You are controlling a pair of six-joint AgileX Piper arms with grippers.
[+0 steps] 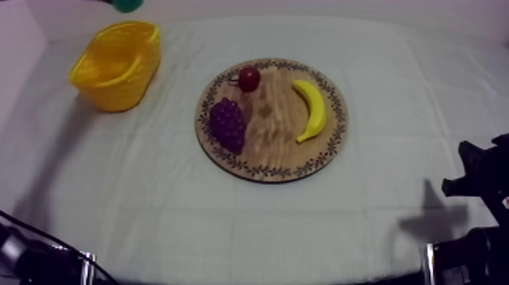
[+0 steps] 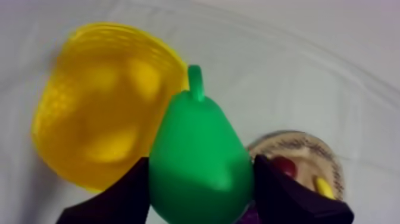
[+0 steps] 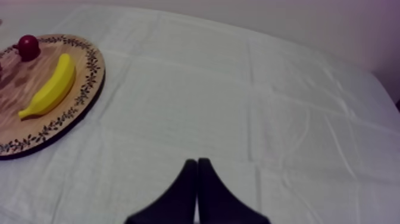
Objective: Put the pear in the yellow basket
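The left gripper (image 2: pixel 202 192) is clamped on the pear (image 2: pixel 199 155), one black finger on each side of its broad belly, the stalk pointing away. The pear is off the board (image 1: pixel 265 129). It hangs in the air near the yellow basket (image 2: pixel 59 101), beside the rim rather than squarely over the hollow, as far as I can judge.

It looks like smooth moulded plastic, so I would guess light, hard and a bit slippery. The widest part, where the fingers sit, seems the sensible hold. Higher up, the taper could let it squirt out.

The right gripper (image 3: pixel 197 179) is clenched on nothing, low over the bare desk (image 1: pixel 227 227), well apart from the board.

On the board lie the banana (image 1: pixel 313 108), the grapes (image 1: pixel 227 123) and the small red fruit (image 1: pixel 249 78).

From above, the pear is just a green sliver (image 1: pixel 127 4) past the basket (image 1: pixel 83 72), cut off by the edge. Its underside and the fingertips are hidden, its height over the basket is unclear, and the basket's inside is too blurred to read.
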